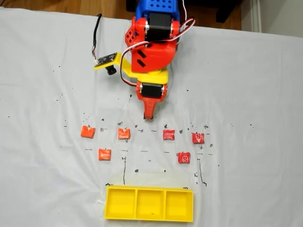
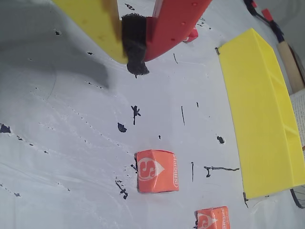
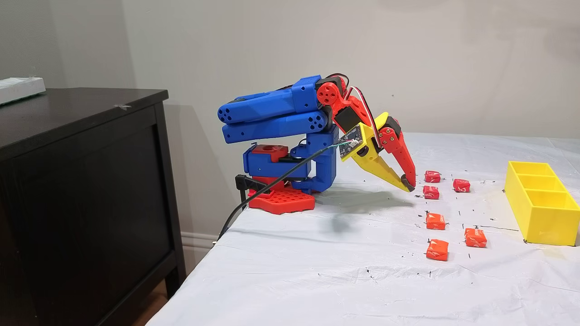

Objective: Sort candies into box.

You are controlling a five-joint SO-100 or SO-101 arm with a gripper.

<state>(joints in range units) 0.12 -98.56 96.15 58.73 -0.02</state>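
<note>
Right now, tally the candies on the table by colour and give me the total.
Orange candies: 3
Red candies: 3
Total: 6, all lying on the white cloth; none in the yellow box.

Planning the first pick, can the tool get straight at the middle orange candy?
Probably yes. The tool, shut, hangs just behind the candy row; the orange candy lies alone on open cloth, nothing between them.
</note>
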